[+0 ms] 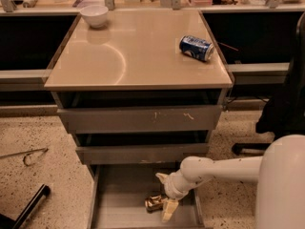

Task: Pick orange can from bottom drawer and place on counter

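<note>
The orange can (155,202) lies on its side on the floor of the open bottom drawer (119,194), towards the front middle. My gripper (164,194) reaches into the drawer from the right on a white arm. It sits just right of the can with its fingers spread, one finger (161,177) behind the can and the other (168,210) in front of it. The can looks to be at the mouth of the gripper, not held. The beige counter (138,51) tops the cabinet above.
A blue and white can (196,47) lies on the counter at the right and a white bowl (94,14) stands at its back left. Two grey drawers (138,119) hang slightly open above the bottom one. A black chair (281,109) stands at the right.
</note>
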